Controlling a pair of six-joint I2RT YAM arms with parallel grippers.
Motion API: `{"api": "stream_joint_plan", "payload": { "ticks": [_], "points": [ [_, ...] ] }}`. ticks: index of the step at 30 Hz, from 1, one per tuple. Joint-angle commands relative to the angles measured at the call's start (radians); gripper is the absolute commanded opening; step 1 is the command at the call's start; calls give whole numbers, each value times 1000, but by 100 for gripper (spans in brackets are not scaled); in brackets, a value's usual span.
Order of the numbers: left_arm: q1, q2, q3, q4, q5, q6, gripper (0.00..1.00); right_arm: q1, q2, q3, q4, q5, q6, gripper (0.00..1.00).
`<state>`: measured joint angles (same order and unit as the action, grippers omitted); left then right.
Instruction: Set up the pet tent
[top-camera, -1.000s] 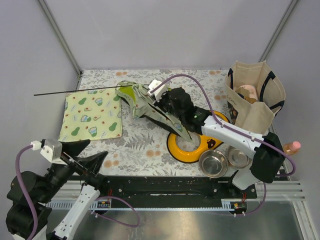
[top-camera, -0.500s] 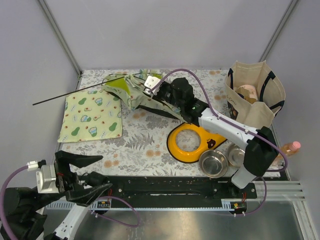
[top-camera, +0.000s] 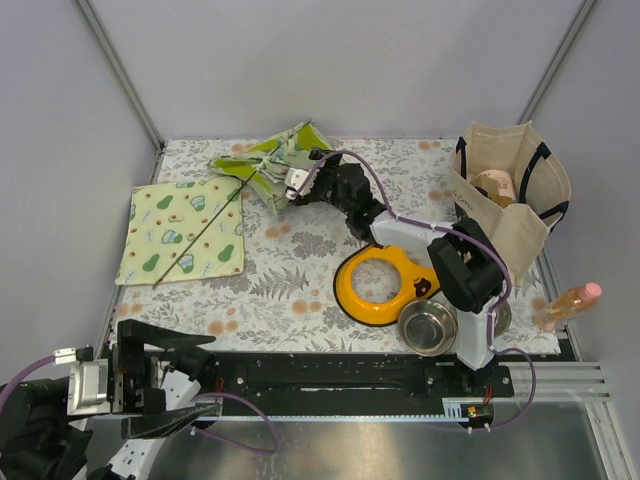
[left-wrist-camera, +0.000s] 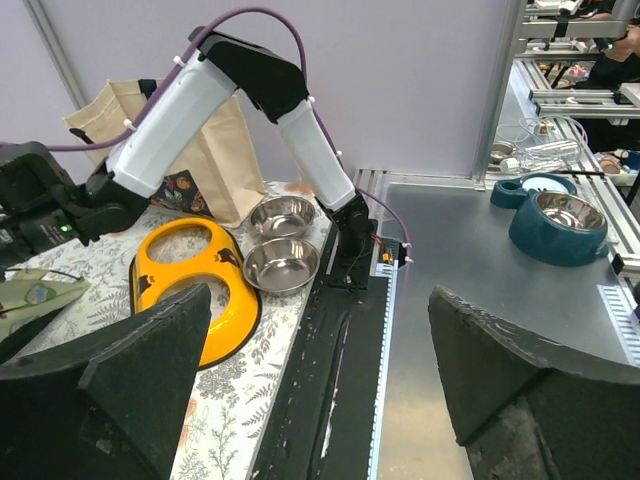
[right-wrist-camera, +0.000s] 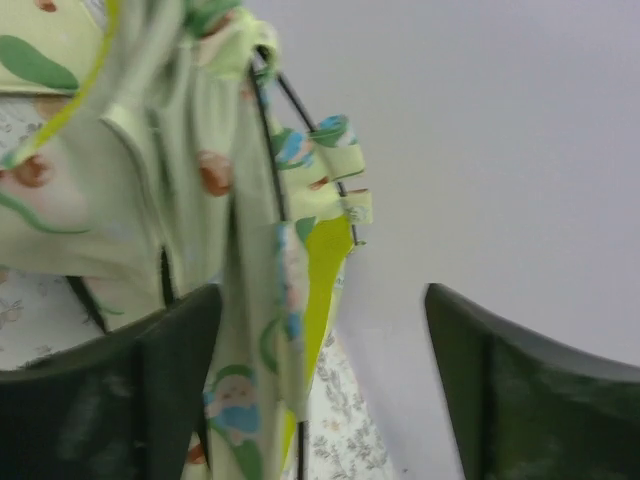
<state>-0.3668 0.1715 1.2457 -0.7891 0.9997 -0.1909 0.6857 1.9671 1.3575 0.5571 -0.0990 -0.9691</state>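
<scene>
My right hand (top-camera: 300, 184) was at the far side of the worktop (top-camera: 290, 285), up against the pet tent (top-camera: 265, 160). The tent sat bunched near the back wall, just beyond the avocado-print mat (top-camera: 165, 215). In the wrist view my fingers (right-wrist-camera: 150, 380) stood wide apart, released. Tent fabric hung against one of them, and bare wall showed across the rest of the gap. A thin black pole (top-camera: 200, 235) ran from the tent slantwise over the mat. My left hand (left-wrist-camera: 320, 295) hung spread and empty by the near edge.
</scene>
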Motion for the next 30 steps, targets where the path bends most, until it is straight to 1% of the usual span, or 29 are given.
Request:
{"api": "stream_joint_plan", "payload": {
  "ticks": [1, 6, 8, 10, 11, 12, 14, 16, 18, 20, 22, 23, 26, 27, 30],
  "points": [
    [0, 2, 23, 71, -51, -13, 93, -2, -78, -70, 230, 44, 45, 99],
    [0, 11, 31, 109, -235, -76, 93, 2, -259, -208, 159, 44, 183, 99],
    [0, 16, 35, 108, -304, -100, 93, 0, -350, -256, 69, 21, 255, 99],
    [0, 22, 37, 90, -386, -120, 93, 2, -439, -256, -94, -2, 364, 99],
    [0, 26, 37, 74, -432, -128, 93, 2, -480, -236, -185, -16, 470, 100],
    [0, 28, 35, 58, -478, -136, 93, 2, -506, -213, -294, -34, 513, 100],
    [2, 34, 18, 22, -562, -159, 93, 0, -550, -152, -483, -92, 681, 99],
    [2, 54, -3, -21, -643, -186, 93, 2, -571, -106, -630, -122, 848, 100],
    [0, 72, -26, -70, -719, -209, 93, 2, -593, -87, -713, -117, 1028, 100],
    [0, 92, -52, -111, -772, -222, 93, 9, -620, -122, -723, -122, 1194, 99],
    [0, 102, -83, -124, -802, -223, 93, 44, -648, -203, -672, -105, 1340, 99],
    [0, 102, -97, -124, -812, -226, 93, 76, -655, -237, -640, -94, 1398, 100],
    [0, 102, -126, -119, -860, -231, 93, 246, -628, -261, -606, -29, 1503, 99],
    [0, 100, -133, -118, -865, -229, 93, 283, -607, -271, -567, -27, 1550, 100],
    [0, 94, -149, -111, -878, -229, 93, 398, -533, -327, -364, 5, 1722, 100]
  ]
}}
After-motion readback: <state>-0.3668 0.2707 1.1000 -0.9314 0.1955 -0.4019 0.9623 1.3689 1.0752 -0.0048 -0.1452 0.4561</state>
